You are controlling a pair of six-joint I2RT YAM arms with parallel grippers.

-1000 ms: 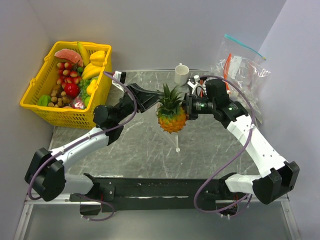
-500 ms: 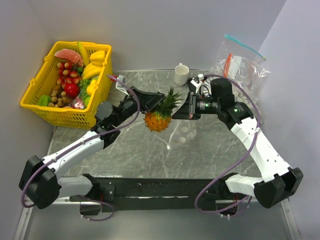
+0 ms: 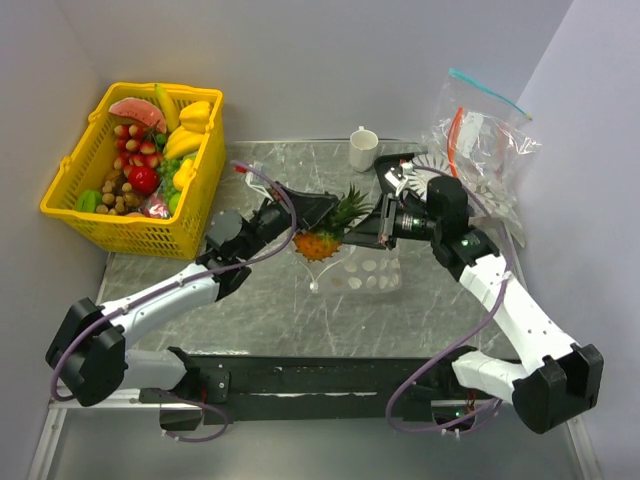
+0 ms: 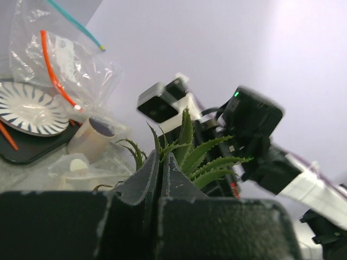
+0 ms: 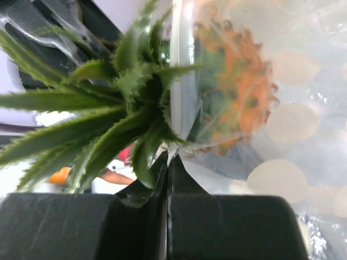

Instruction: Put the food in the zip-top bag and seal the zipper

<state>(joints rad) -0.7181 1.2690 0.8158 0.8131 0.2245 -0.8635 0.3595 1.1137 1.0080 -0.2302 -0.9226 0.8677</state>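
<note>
The orange-yellow pineapple (image 3: 316, 243) hangs in the air over the table between my two grippers. Its body sits inside the mouth of the dotted zip-top bag (image 3: 365, 275), and its green crown (image 3: 350, 207) sticks out. In the right wrist view the pineapple body (image 5: 238, 92) shows through the bag (image 5: 293, 135), behind the zipper strip (image 5: 181, 81). My right gripper (image 5: 167, 162) is shut on the mouth edge and also shows from above (image 3: 368, 228). My left gripper (image 3: 322, 212) is shut at the crown side, apparently on the bag's other edge (image 4: 161, 162). The strawberries (image 3: 135, 140) and apple (image 3: 143, 179) lie in the basket.
A yellow basket (image 3: 60, 200) of toy fruit stands at the far left. A white cup (image 3: 363, 148) stands at the back. Clear bags with teal and orange strips (image 3: 480, 130) sit at the back right, beside a striped plate (image 4: 27, 108) on a black tray.
My left gripper has come down with the bagged pineapple. The bag hung in the air before and still does.
</note>
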